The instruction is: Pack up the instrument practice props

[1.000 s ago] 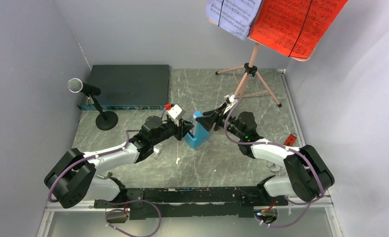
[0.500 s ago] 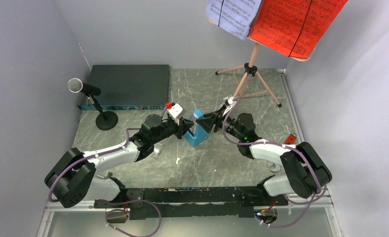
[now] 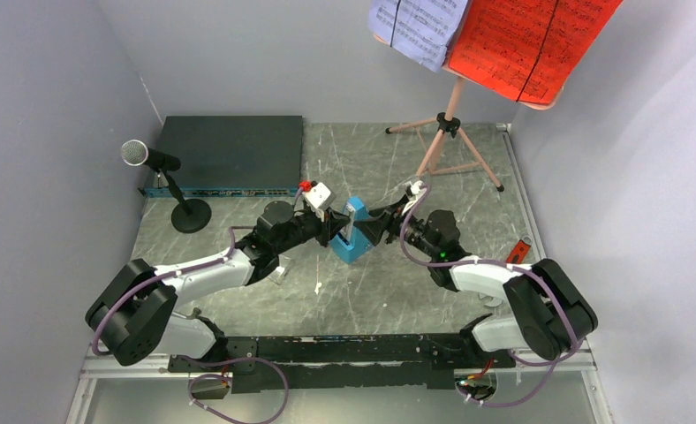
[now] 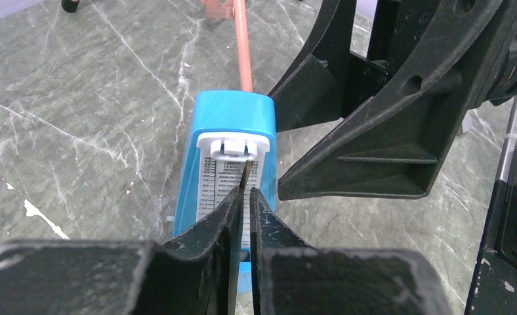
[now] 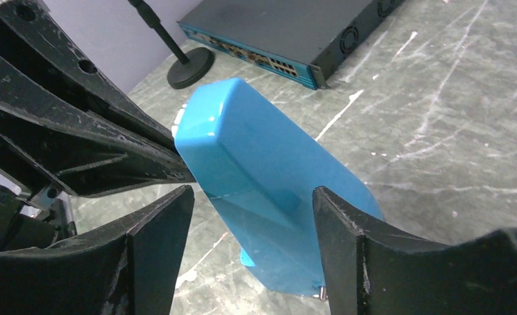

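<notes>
The small blue pyramid metronome [image 3: 353,233] stands mid-table between both arms. My left gripper [image 3: 336,228] faces its white scale front [image 4: 231,170]; its jaws are almost together on the thin dark pendulum rod [image 4: 247,172]. From the opposite side my right gripper [image 3: 374,227] is open and straddles the metronome's plain blue back [image 5: 262,177], its right finger [image 5: 354,236] at the body's edge and a gap on the left. The microphone [image 3: 135,153] stands far left. The pink music stand [image 3: 450,124] carries red [image 3: 530,44] and lavender [image 3: 419,26] sheets at the back.
A large flat black electronics box [image 3: 225,152] lies at the back left, behind the microphone's round base [image 3: 191,215]. A red-handled tool [image 3: 521,249] lies by the right wall. Grey walls close in left, back and right.
My left jaws have narrowed onto the pendulum rod. My right jaws have spread a little wider around the metronome, and the right wrist has dropped slightly. The metronome stays in place.
</notes>
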You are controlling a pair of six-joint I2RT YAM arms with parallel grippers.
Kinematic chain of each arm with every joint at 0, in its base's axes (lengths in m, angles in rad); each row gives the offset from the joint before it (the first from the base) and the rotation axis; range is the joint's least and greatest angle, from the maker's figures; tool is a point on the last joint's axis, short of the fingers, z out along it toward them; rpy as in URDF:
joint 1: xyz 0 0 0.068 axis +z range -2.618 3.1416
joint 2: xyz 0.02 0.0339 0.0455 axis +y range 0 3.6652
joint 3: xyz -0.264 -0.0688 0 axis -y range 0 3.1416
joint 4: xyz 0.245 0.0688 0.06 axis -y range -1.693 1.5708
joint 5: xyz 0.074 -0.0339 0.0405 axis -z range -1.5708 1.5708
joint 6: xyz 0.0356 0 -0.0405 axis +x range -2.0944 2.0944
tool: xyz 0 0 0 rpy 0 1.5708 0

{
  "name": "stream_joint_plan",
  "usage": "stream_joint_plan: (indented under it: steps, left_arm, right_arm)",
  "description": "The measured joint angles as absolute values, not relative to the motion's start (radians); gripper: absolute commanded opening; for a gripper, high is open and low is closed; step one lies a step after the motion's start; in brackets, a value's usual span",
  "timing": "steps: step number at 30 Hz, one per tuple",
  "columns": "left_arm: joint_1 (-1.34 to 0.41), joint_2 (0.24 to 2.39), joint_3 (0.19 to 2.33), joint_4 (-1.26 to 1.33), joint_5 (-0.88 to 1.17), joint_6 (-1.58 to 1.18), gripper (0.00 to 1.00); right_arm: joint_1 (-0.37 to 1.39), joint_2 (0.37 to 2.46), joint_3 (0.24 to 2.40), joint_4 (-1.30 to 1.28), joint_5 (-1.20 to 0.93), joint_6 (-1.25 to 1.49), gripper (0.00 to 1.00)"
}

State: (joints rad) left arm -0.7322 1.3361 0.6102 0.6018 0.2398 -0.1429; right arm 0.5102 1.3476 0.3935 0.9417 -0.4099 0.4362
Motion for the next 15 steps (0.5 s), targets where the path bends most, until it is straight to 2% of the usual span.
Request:
stream_joint_plan:
  steps: [8, 15]
  left_arm:
    - [-0.732, 1.339, 0.612, 0.602, 0.241, -0.143, 0.14]
    - [-0.732, 1.339, 0.612, 0.602, 0.252, -0.143, 0.15]
  right_arm:
    - [0.509, 1.317, 0.374, 0.928, -0.356, 0.408, 0.72]
    - [0.509, 1.381, 0.373, 0.987, -0.38, 0.399, 0.64]
